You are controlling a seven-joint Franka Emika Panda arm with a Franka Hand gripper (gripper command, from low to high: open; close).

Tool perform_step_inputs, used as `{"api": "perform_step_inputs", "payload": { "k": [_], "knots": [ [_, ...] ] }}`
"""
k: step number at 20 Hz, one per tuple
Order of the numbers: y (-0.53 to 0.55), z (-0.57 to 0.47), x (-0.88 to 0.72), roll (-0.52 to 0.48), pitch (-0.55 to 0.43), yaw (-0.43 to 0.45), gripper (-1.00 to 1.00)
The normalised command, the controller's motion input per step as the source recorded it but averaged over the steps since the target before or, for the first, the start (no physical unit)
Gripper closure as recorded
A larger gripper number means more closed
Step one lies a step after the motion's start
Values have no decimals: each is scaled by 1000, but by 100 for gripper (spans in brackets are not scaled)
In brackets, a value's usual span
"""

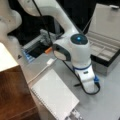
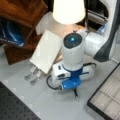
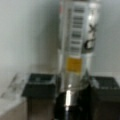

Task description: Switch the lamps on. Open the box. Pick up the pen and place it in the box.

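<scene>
**Item: the pen** point(image 3: 75, 37). In the wrist view it lies straight between the two dark fingers point(image 3: 40, 85) of the tool point(image 3: 72, 87). It has a slim silvery barrel with a barcode strip and a yellow label, and turns black at the near end. The fingers are seen closed in against that black section on both sides, so the pen is judged to be gripped. Its underside is not shown, so contact with the surface cannot be confirmed.

**Handling (judged).** The pen is light and stiff. The round, smooth barrel is likely to roll or slip, and the hold is best taken across the barrel near the middle so that neither end tips down. Little squeeze is needed, and nothing fragile is noted.

**Tool, outer views.** In both front views the tool point(image 1: 87, 78) is set low over the grey surface point(image 1: 107, 102). In a front view a thin dark tip of the pen point(image 2: 75, 94) is seen jutting out from beneath it.

**Just beside.** A white notebook point(image 1: 55, 96) lies flat, with a brown wooden block point(image 1: 12, 92) beyond it.

**Farther.** The box point(image 1: 103, 53) stands open, its lid raised and its beige compartments exposed, well apart from the tool. No pen is seen inside it.

**Farthest.** In a front view one cream lampshade point(image 2: 68, 10) is seen glowing brightly and is judged to be lit.
</scene>
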Motion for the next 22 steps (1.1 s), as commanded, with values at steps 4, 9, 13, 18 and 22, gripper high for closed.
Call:
{"api": "perform_step_inputs", "payload": {
  "k": [4,9,13,18,22],
  "knots": [
    [178,261,-153,-137,-10,-20,100],
    [132,232,-64,-138,31,-12,100],
    [78,261,-15,-131,96,-11,100],
    [64,327,19,-121,130,-48,100],
    [72,256,57,-91,125,-81,100]
  ]
}}
